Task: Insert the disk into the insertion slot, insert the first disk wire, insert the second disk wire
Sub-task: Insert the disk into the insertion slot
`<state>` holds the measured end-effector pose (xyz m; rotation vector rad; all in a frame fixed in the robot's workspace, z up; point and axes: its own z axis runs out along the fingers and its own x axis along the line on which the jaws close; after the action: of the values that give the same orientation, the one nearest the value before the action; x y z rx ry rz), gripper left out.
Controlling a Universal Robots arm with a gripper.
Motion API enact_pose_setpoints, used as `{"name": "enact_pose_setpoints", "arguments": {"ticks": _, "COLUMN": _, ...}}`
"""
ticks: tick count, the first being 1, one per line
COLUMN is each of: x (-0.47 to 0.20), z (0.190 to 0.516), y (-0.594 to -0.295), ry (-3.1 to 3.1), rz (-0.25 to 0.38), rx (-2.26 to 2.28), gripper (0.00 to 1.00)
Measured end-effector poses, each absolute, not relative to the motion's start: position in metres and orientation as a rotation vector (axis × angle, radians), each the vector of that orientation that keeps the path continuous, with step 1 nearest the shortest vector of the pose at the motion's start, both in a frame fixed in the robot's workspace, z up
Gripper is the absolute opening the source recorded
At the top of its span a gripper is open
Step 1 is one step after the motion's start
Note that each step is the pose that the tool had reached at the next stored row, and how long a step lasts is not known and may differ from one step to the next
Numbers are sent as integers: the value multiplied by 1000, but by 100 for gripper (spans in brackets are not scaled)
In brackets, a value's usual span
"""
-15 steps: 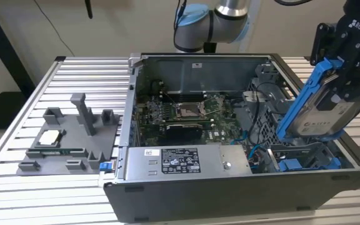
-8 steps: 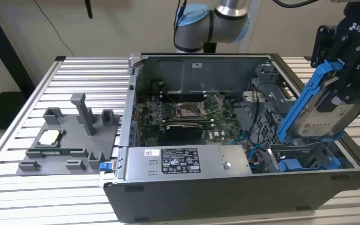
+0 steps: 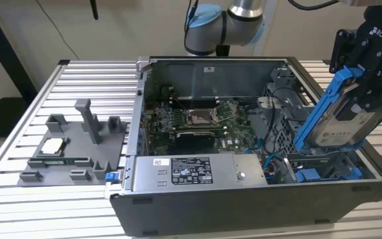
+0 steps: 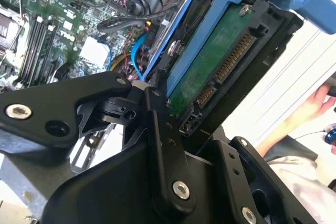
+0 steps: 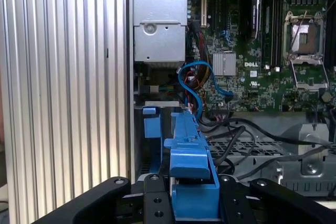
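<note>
Exterior view: black gripper [image 3: 362,97] clamps blue-framed silver-grey hard drive [image 3: 340,124], tilted at grey perforated metal drive bay [image 3: 337,160]; skewed entry could jam.

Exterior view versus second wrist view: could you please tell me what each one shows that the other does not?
Exterior view: the label side of the disk, the power supply and a grey fixture on the table. Second wrist view: the disk's green circuit board and a person's hand. Both: the gripper shut on the tilted disk, and the motherboard.
</note>
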<state>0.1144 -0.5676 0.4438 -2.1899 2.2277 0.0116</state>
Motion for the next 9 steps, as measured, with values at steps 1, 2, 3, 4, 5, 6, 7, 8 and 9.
{"name": "enact_pose_setpoints", "arguments": {"ticks": 1, "x": 114, "z": 444, "y": -568, "ry": 2228, "rz": 12, "rx": -2190, "gripper": 33}}
{"name": "enact_pose_setpoints", "arguments": {"ticks": 2, "x": 114, "z": 443, "y": -568, "ry": 2228, "rz": 12, "rx": -2190, "gripper": 33}}
{"name": "enact_pose_setpoints", "arguments": {"ticks": 3, "x": 114, "z": 443, "y": -568, "ry": 2228, "rz": 12, "rx": -2190, "gripper": 33}}
{"name": "enact_pose_setpoints", "arguments": {"ticks": 4, "x": 114, "z": 443, "y": -568, "ry": 2228, "rz": 12, "rx": -2190, "gripper": 33}}
{"name": "enact_pose_setpoints", "arguments": {"ticks": 5, "x": 114, "z": 442, "y": -568, "ry": 2228, "rz": 12, "rx": -2190, "gripper": 33}}
{"name": "enact_pose_setpoints", "arguments": {"ticks": 6, "x": 114, "z": 442, "y": -568, "ry": 2228, "rz": 12, "rx": -2190, "gripper": 33}}
{"name": "enact_pose_setpoints", "arguments": {"ticks": 7, "x": 114, "z": 442, "y": -568, "ry": 2228, "rz": 12, "rx": -2190, "gripper": 33}}
{"name": "enact_pose_setpoints", "arguments": {"ticks": 8, "x": 114, "z": 442, "y": -568, "ry": 2228, "rz": 12, "rx": -2190, "gripper": 33}}
{"name": "enact_pose_setpoints", "arguments": {"ticks": 9, "x": 114, "z": 441, "y": -568, "ry": 2228, "rz": 12, "rx": -2190, "gripper": 33}}
